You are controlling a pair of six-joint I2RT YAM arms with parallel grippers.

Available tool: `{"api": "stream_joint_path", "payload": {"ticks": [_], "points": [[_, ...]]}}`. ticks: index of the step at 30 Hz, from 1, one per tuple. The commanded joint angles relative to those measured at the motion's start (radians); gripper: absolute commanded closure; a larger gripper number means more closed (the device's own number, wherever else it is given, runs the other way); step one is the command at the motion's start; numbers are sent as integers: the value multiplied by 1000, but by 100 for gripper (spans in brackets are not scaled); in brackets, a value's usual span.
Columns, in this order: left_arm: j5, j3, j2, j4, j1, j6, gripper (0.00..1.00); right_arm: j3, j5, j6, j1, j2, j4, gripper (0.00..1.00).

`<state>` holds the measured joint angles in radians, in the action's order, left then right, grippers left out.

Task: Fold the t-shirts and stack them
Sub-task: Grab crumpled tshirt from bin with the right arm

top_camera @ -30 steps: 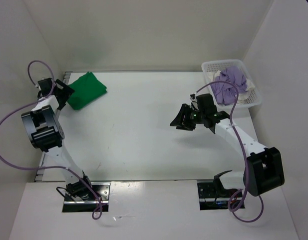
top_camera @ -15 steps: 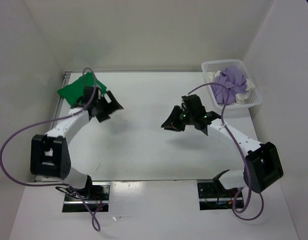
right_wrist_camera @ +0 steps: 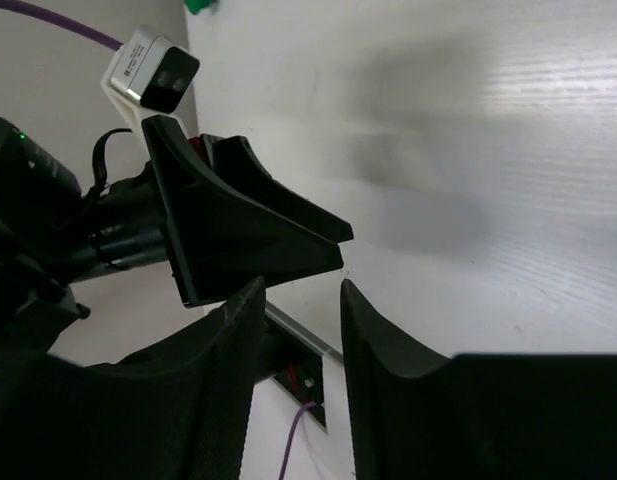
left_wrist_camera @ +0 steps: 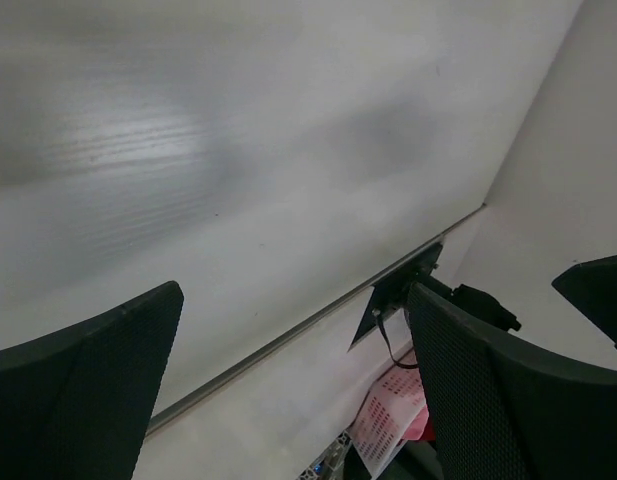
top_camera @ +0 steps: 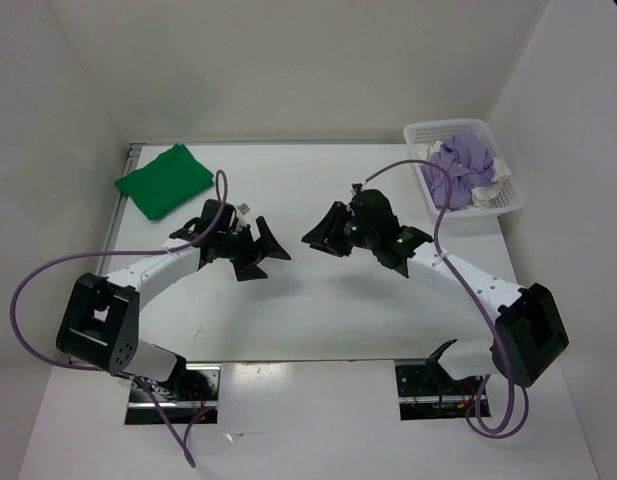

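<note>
Left gripper (top_camera: 265,255): we see its fingers spread wide with nothing between them, hanging over the bare table (top_camera: 288,320) near the middle.
Right gripper (top_camera: 318,235): its fingers stand partly apart, a narrow gap between them, and they grip nothing.
Gap between grippers: the two sets of fingers point at each other and are near; in the right wrist view the left gripper sits just ahead of the right fingertips.
Green t-shirt (top_camera: 166,180): folded flat, well behind the left fingers.
Purple t-shirt (top_camera: 463,165): bunched in the basket (top_camera: 508,206), well apart from the right fingers, behind and outward of them.
White t-shirt (top_camera: 500,172): beside the purple one in the same basket.
Risk, collision: we judge the fingertips could clash if either arm reaches further inward.
Risk, cloth: pulling the purple shirt may drag the white one or tip the basket.
Risk, cable (top_camera: 434,200): it loops just beside the basket and could snag.
</note>
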<state>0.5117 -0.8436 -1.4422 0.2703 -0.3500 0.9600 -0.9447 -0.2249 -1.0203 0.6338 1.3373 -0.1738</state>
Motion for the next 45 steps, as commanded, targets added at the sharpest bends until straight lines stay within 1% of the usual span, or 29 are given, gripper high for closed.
{"api": "stream_joint_path", "payload": {"ticks": [1,2,3,5,6,7,8,9,10,11,12,13,14,17,18,19,20,21,22,23,24,27,28,30,33,34,36,40,45], "points": [[100,-31,-3,-104,49,-82,0,-42,1,-21,-5,-10,149,60],[179,-31,-3,-140,75,-83,0,-42,1,-30,-5,-10,158,67],[207,-5,-3,-175,92,-83,0,-42,30,-31,-5,2,137,71],[269,23,-3,-196,158,-83,0,-126,51,50,-5,34,67,79],[296,50,23,-263,180,-60,0,-172,132,77,-5,54,-5,90],[316,101,34,-293,196,-40,0,-278,188,130,-25,107,-85,93],[327,116,43,-310,210,-26,0,-328,240,156,-45,134,-233,96],[338,117,54,-310,221,-26,0,-407,327,181,-77,155,-290,97],[338,92,54,-310,221,-47,0,-439,340,236,-179,193,-334,97],[312,72,63,-272,221,-99,7,-471,340,258,-245,215,-375,97],[269,54,75,-228,221,-122,18,-500,340,282,-310,236,-436,93],[252,35,75,-203,221,-144,30,-560,355,308,-371,284,-461,93],[235,14,75,-156,221,-188,47,-592,364,357,-467,307,-484,93],[206,-64,75,-67,221,-253,57,-692,456,399,-577,391,-509,84],[194,-96,75,-51,221,-283,57,-750,487,399,-589,414,-530,81],[194,-110,75,-40,221,-296,55,-772,584,399,-600,436,-530,72],[194,-123,75,-31,221,-306,54,-784,623,399,-609,476,-521,67],[220,-123,75,-31,221,-316,54,-816,642,399,-647,502,-521,63],[231,-132,75,-48,221,-316,54,-839,654,381,-670,531,-521,56],[231,-132,65,-68,221,-316,54,-862,644,364,-693,592,-539,53],[247,-115,65,-81,221,-301,52,-906,630,329,-735,615,-552,53],[258,-94,55,-92,221,-291,46,-952,650,275,-753,677,-552,50],[258,-94,65,-92,221,-291,43,-971,662,228,-753,692,-591,50],[258,-94,75,-92,221,-291,34,-1006,673,178,-764,730,-615,50],[232,-94,86,-72,195,-302,20,-984,697,53,-789,731,-632,52],[217,-94,86,-63,195,-302,18,-973,697,-15,-798,721,-632,52],[217,-94,95,-63,171,-302,18,-939,697,-69,-798,711,-598,52],[217,-81,117,-63,149,-302,18,-948,673,-161,-816,730,-598,58],[217,-58,126,-63,149,-302,18,-1002,697,-173,-816,786,-630,60]]}}
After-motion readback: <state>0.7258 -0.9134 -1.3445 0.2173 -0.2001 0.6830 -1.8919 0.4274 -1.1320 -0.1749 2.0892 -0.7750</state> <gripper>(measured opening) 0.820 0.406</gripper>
